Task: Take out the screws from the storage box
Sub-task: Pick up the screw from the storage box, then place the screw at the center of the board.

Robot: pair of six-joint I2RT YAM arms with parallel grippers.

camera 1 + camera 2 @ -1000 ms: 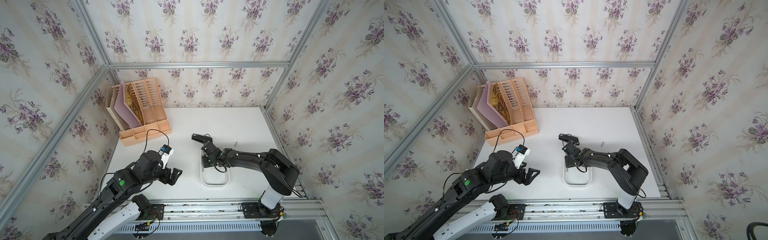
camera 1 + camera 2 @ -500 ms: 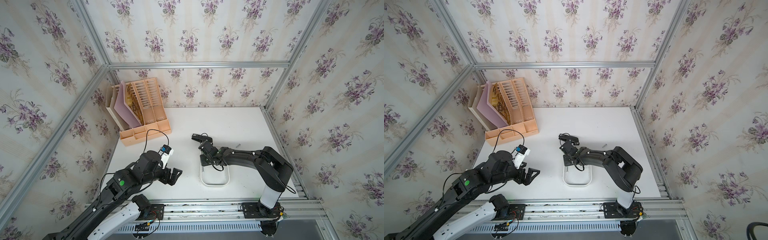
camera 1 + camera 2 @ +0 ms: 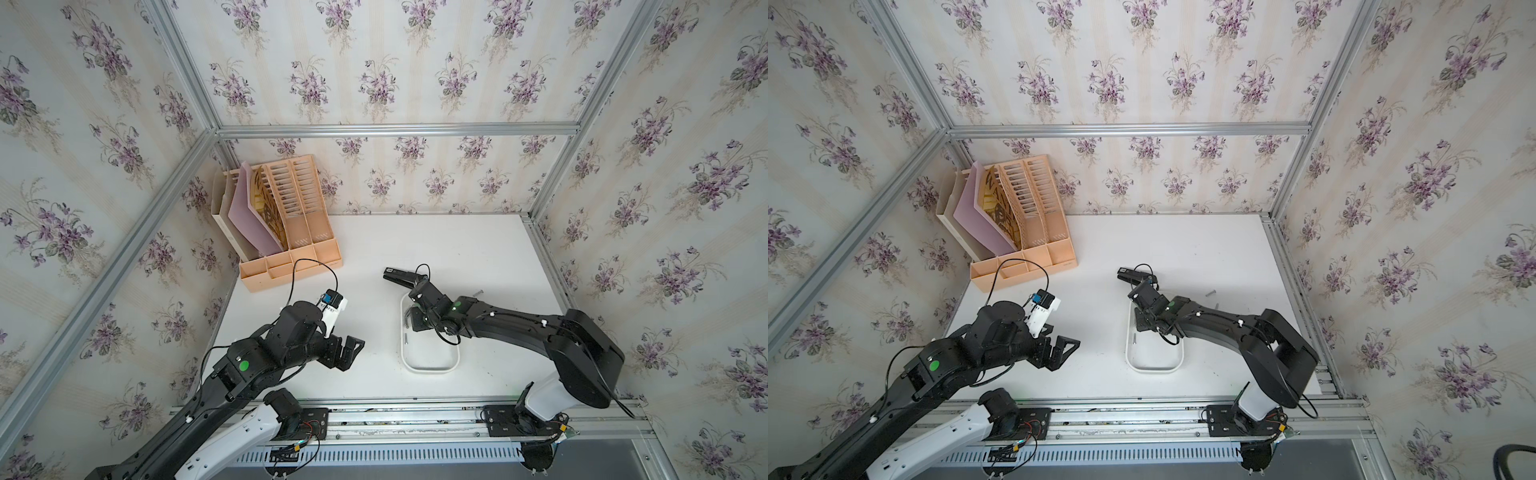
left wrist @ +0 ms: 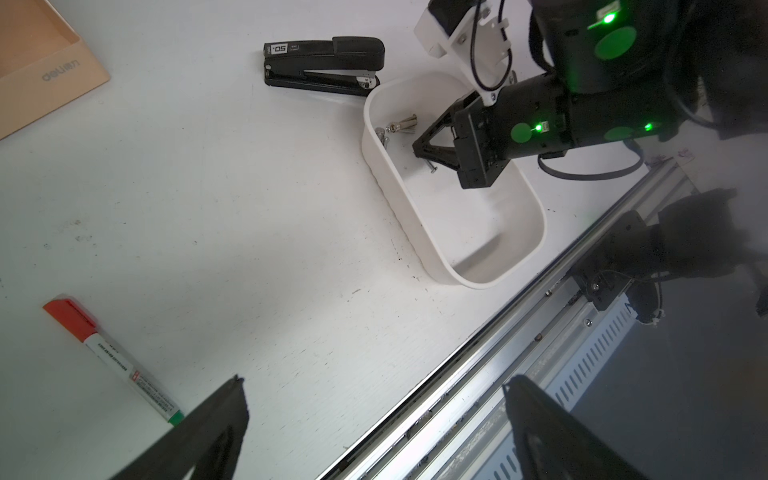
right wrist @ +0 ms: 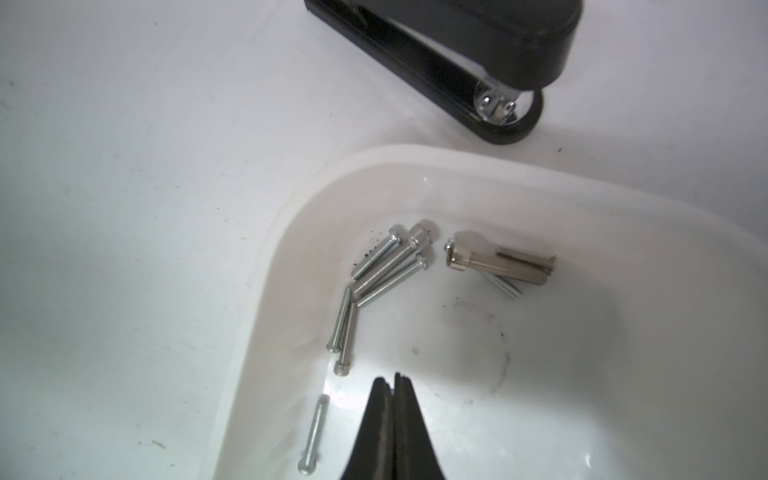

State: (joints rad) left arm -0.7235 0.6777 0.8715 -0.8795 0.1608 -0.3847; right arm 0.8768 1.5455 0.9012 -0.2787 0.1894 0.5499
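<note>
The storage box is seen at lower centre of the frame in both top views, set on the white worktop. The screws are gathered in its upper left corner as seen from above, the corner nearest the black stapler. A thicker brass-coloured sleeve lies just beside them, and one screw lies apart along the wall.

The right gripper is found inside the box, close to the screws; its fingers are pressed together tip to tip. Whether anything is pinched between them cannot be told.

The left gripper is held over the worktop left of the box, well apart from it; its fingers are spread wide.

A pen with a red cap and a green end is seen lying on the worktop in the left wrist view. A peach file organizer is placed at upper left of the worktop, against the wall.
</note>
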